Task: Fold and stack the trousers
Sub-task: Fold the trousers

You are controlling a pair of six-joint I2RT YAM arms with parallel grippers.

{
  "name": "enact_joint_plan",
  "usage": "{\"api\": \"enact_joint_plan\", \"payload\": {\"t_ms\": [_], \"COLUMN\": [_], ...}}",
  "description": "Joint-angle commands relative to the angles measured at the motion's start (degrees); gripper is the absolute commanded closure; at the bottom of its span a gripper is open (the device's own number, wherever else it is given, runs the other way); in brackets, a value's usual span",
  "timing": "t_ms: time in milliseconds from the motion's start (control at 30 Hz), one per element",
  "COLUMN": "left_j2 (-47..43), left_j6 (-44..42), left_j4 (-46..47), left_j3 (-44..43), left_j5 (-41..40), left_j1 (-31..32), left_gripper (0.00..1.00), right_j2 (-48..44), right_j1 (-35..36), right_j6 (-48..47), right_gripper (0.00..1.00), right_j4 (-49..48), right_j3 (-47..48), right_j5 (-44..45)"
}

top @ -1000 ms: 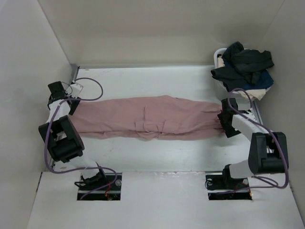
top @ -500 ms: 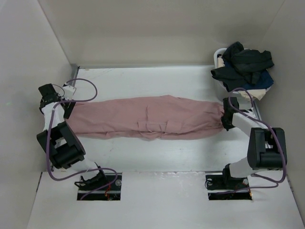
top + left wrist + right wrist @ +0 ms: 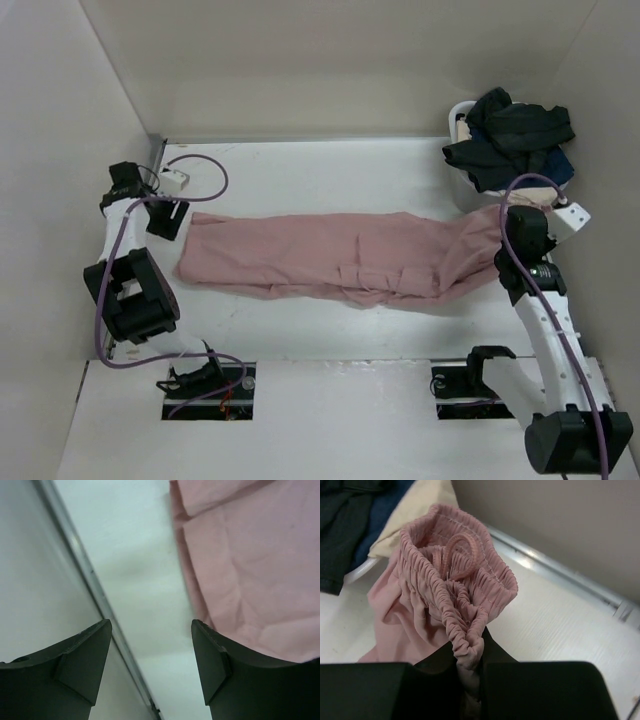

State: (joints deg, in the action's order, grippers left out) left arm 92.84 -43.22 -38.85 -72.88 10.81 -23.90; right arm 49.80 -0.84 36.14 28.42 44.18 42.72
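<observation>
Trousers [image 3: 330, 260]: handling and grasp notes; garment lies lengthwise across the middle of the tabletop [image 3: 350, 180].
Soft, light, limp cloth: expect sag and creasing, so take hold at the waistband [image 3: 460, 580] corners and the leg ends [image 3: 195, 250]. Right end effector [image 3: 468, 672] is clamped on the bunched waistband near the tabletop's right edge. Left end effector [image 3: 150, 630] is spread wide and empty, just beside the leg ends near the tabletop's left edge. Hidden: the cloth inside the right grip and its layer count. The left wrist view shows the hems.
</observation>
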Motion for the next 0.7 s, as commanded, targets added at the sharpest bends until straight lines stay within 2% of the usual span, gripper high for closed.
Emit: {"api": "enact_joint_plan", "payload": {"t_ms": [0,167,367,533,667], "left_j2": [0.8,3.8,5.8,8.1,8.7], "left_j6": [2.3,4.3,7.0,8.4,9.0], "left_j4": [0.4,-0.3,0.2,-0.3,0.3], "left_j3": [-0.2,-0.4,0.3,0.6,1.5], "left_j5": [-1.3,-4.0,-5.6,-5.8,-5.2], "left_j1": [3.6,6.9,8.8,9.4,9.4], "left_gripper": [0.36,0.37,0.39,0.55,0.67], "right_j2": [-1.5,2.7,15.7,30.3,39.7], "right_j1": [1.3,15.7,36.2,49.6,54.8], "right_j6": [-22.4,-33.2,-36.9,-37.8,-38.1], "right_gripper": [1.00,1.00,1.00,1.00,0.99], "right_j4": [-11.4,-14.2,-14.5,-14.2,-13.9], "right_j3": [2.2,8.4,18.2,25.8,30.0], "right_j5": [-4.3,-4.4,3.5,4.0,3.8]}}
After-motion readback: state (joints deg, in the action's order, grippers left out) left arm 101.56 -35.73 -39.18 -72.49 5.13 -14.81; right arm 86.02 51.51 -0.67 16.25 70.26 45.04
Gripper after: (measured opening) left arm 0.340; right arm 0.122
